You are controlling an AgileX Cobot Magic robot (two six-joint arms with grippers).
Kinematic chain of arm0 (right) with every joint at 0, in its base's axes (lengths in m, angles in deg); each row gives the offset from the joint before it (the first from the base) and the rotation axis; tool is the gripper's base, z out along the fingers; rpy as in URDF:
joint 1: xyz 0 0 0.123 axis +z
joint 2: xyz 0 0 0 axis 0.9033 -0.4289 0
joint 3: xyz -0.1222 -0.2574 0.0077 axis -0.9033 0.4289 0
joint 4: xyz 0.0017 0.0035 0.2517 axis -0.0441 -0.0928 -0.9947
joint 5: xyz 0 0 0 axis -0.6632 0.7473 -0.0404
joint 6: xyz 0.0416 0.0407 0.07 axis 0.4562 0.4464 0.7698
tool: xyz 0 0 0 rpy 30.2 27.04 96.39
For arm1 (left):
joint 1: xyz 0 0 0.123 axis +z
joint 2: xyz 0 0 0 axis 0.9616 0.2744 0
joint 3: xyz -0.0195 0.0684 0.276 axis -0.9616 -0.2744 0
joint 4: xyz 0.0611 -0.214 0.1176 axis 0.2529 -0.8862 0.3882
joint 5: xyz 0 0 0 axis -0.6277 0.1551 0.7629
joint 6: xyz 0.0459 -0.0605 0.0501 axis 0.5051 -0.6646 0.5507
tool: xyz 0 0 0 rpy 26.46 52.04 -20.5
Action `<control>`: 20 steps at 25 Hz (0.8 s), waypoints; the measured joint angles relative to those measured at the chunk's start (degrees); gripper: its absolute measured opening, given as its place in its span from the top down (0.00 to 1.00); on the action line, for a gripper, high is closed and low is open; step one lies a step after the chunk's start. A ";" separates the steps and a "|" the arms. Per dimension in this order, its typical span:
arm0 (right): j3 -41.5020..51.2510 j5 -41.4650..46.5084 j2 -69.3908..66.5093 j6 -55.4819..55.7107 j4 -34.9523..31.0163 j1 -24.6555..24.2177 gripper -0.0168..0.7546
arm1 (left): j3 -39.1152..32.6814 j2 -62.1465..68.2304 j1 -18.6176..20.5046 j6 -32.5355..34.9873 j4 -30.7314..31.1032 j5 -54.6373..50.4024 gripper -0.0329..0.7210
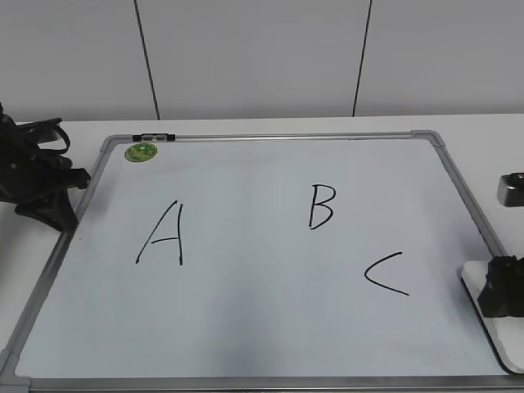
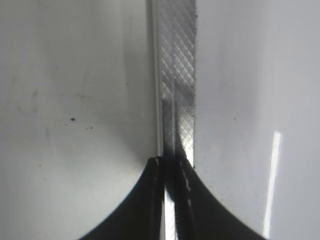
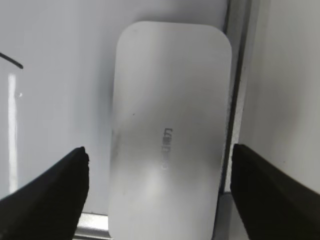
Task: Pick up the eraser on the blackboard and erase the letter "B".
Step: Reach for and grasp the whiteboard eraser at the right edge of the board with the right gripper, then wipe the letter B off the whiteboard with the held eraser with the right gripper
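The blackboard (image 1: 246, 319) is a white board with a grey frame, lying flat on the table. The letter "B" (image 1: 321, 206) is in black right of centre, between an "A" (image 1: 162, 235) and a "C" (image 1: 386, 274). The white eraser (image 1: 494, 340) lies at the board's lower right corner, over the frame. My right gripper (image 1: 501, 288) is open just above it. In the right wrist view the fingers (image 3: 160, 152) straddle the eraser (image 3: 170, 100) without touching it. My left gripper (image 1: 61, 214) is shut and empty over the board's left frame (image 2: 177, 75), its tips (image 2: 170, 161) together.
A round green sticker (image 1: 141, 151) sits at the board's top left corner, next to a small black clip (image 1: 154, 137) on the frame. A grey part of my right arm shows right of the board. A stroke end of the "C" (image 3: 11, 59) shows left of the eraser.
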 joint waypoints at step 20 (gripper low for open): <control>-5.16 1.95 -6.41 0.31 1.08 0.00 0.30 | 0.04 0.00 0.00 0.00 0.00 -0.19 0.93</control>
